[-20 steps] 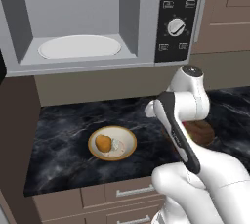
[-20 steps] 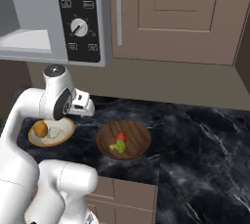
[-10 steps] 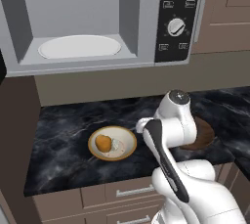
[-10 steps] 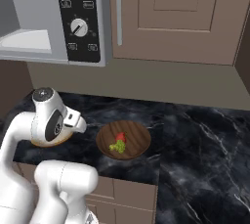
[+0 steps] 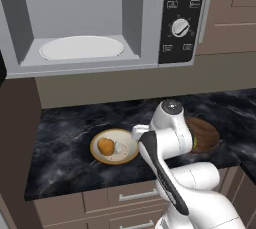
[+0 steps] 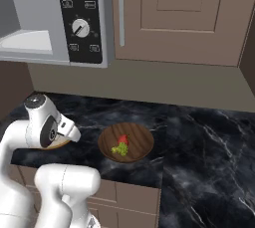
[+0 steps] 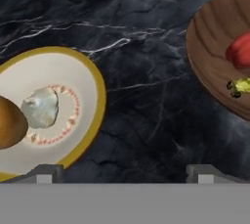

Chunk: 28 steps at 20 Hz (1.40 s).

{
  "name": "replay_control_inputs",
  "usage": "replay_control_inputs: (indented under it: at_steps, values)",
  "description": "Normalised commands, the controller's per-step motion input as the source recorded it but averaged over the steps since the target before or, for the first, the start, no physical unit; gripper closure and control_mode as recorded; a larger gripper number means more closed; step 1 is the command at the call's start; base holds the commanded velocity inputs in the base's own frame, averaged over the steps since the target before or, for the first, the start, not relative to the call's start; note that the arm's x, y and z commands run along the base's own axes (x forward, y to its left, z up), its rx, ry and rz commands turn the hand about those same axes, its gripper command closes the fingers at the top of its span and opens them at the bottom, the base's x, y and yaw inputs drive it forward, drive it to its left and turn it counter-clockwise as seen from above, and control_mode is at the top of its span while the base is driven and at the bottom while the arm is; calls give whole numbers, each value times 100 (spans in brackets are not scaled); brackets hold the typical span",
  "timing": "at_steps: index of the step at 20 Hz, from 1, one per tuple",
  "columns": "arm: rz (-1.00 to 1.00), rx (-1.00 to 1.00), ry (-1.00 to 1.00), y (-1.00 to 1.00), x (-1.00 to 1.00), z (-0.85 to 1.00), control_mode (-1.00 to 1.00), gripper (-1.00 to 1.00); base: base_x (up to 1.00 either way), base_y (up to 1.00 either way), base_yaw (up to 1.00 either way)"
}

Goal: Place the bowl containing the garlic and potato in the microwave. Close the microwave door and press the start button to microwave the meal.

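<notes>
Hand view shows the bowl (image 7: 73,105) at the left, sitting flat on the dark marbled surface (image 7: 146,100), with the potato (image 7: 10,123) at its left edge and the garlic (image 7: 41,108) just beside it near the middle. The jaws are spread wide, and one fingertip (image 7: 44,174) stands low at the bowl's near rim while the other hangs over bare surface between the two dishes. The brown wooden bowl (image 7: 215,52) with red and green food lies to the right, well apart from the tan one. In the left base view the bowl (image 5: 114,146) rests just left of the arm's wrist, below the open microwave (image 5: 100,18) and its white turntable (image 5: 81,47). The risks, as I judge them: the jaws are centred off the rim, so closing here could miss or nudge the bowl sideways; a thin rim pinch could tip the shallow bowl on the lift and roll the potato or garlic out; and drifting right could catch the wrong dish.
</notes>
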Motion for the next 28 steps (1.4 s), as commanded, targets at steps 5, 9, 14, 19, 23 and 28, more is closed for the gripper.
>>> replay_control_inputs:
  at_steps: [5, 9, 14, 19, 23, 28]
  values:
    - [-2, 10, 3, 1, 2, -21, -100, -100, 0, 0, 0]
    - [0, 9, 7, 0, 20, -25, -100, -100, 0, 0, 0]
    - [0, 2, 5, 0, 22, -22, -100, -100, 0, 0, 0]
    - [2, 3, 5, 0, 23, -18, -100, -100, 0, 0, 0]
    - [3, 1, 11, 0, 28, -17, -100, -100, 0, 0, 0]
    - [6, 2, 9, 0, 22, -19, -100, -100, 0, 0, 0]
